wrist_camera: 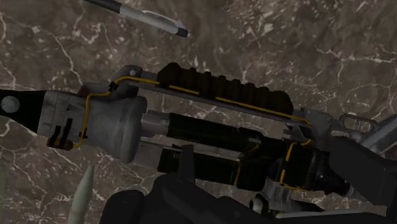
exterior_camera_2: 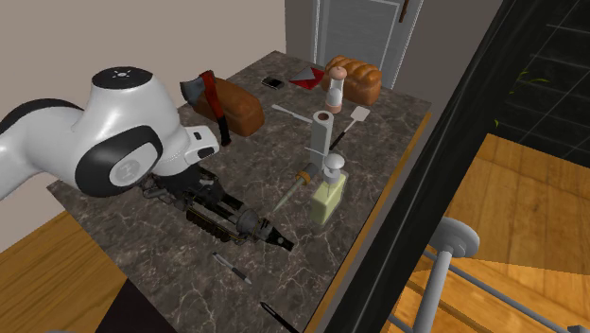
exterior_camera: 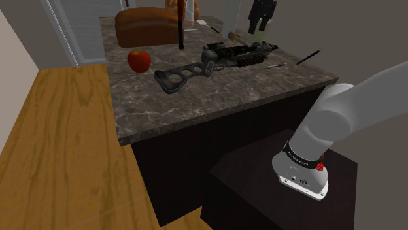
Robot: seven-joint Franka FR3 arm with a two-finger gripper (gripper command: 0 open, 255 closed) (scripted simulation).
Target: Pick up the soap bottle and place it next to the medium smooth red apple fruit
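Nearest: dark box stand [exterior_camera: 261, 186] on yellow-brown wooden plank floor [exterior_camera: 59, 144]. Next, dark marbled stone tabletop [exterior_camera: 196, 108] bearing long grey-black rifle with yellow wiring [exterior_camera: 222, 59]. Tool [exterior_camera_2: 184, 187] low over rifle, behind white arm; degree of opening not discernible. Pale yellow soap bottle with white pump [exterior_camera_2: 328, 194] upright near rifle's muzzle end, well apart from round red apple [exterior_camera: 138, 60] beside rifle's stock. Farther: brown bread loaf [exterior_camera: 147, 26]. Farthest: grey panelled door [exterior_camera_2: 355, 33].
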